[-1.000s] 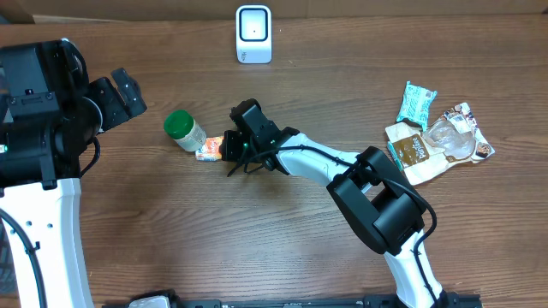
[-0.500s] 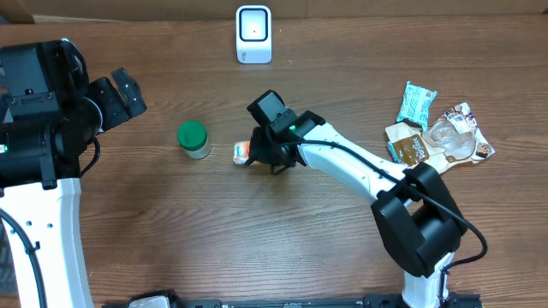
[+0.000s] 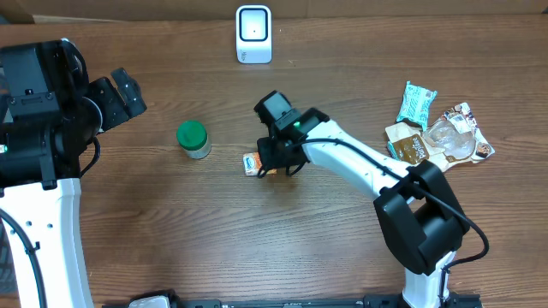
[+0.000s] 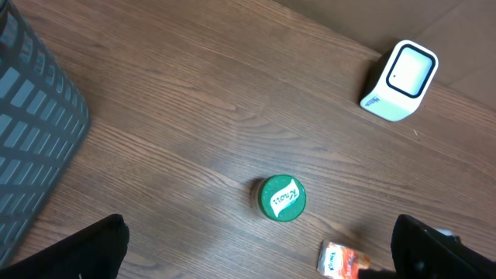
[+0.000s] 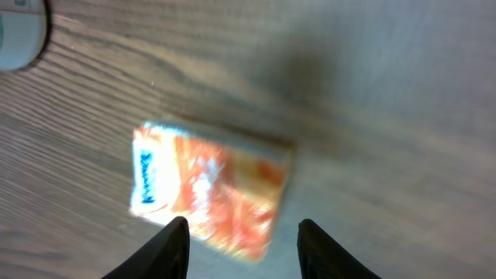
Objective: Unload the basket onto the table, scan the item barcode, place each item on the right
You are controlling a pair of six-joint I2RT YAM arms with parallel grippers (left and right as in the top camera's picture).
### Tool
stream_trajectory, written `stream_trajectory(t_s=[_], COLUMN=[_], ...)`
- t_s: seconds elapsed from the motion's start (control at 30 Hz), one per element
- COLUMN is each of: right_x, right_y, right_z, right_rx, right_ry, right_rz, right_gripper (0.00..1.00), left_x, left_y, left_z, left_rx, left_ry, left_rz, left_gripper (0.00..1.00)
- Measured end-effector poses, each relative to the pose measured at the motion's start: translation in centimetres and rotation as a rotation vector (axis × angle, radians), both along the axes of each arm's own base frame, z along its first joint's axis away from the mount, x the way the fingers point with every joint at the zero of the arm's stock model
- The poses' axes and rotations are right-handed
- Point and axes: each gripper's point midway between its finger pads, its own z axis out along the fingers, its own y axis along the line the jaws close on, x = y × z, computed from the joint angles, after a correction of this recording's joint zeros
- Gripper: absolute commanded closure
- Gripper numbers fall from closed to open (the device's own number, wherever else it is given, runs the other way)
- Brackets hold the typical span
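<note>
In the right wrist view, the small flat orange-and-white packet [image 5: 209, 190] is seen lying on the brown wooden surface [image 5: 387, 93] beneath the right gripper [image 5: 242, 248], whose jaws stand apart with nothing held. So thin an item may be pushed rather than lifted at a regrasp.

In the left wrist view, the left gripper [image 4: 260, 232] is spread wide and empty. The white box-shaped scanner [image 4: 400, 71] is well apart from the packet, so no barcode can be read there.

In the overhead view, against a second ago, the packet is drawn away from the green-lidded jar [image 3: 193, 139] and released.

ovhd top-down far | L-wr angled mid | R-wr close | all share packet [image 3: 253, 162]
</note>
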Motion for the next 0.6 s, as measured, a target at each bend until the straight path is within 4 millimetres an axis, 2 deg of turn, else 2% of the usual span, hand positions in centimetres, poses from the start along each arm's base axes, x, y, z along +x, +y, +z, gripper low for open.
stream_trajectory(t_s=[0.03, 0.07, 0.17, 0.3, 0.47, 0.6], right_x=[0.4, 0.9, 2.3, 3.0, 2.6, 2.3], right_y=[-0.3, -0.5, -1.0, -0.9, -0.1, 0.6], right_z=[0.1, 0.1, 0.4, 0.8, 1.1, -0.2], right_rx=[-0.005, -0.01, -0.016, 0.035, 0.126, 0.158], right_ry=[-0.021, -0.045, -0.111, -0.158, -0.16, -0.139], right_rz=[0.042, 0.085, 0.195, 0.348, 0.469, 0.521], right_gripper=[0.51, 0.44, 0.39, 0.37, 0.36, 0.43], left_x=[0.0, 0.0, 0.0, 0.0, 0.0, 0.0], left_y=[0.0, 0.0, 0.0, 0.0, 0.0, 0.0], left_z=[0.0, 0.0, 0.0, 0.0, 0.0, 0.0], left_rx=[0.0, 0.0, 0.0, 0.0, 0.0, 0.0], left_ry=[0.0, 0.0, 0.0, 0.0, 0.0, 0.0], left_rz=[0.0, 0.0, 0.0, 0.0, 0.0, 0.0], left_gripper=[0.0, 0.0, 0.01, 0.0, 0.0, 0.01])
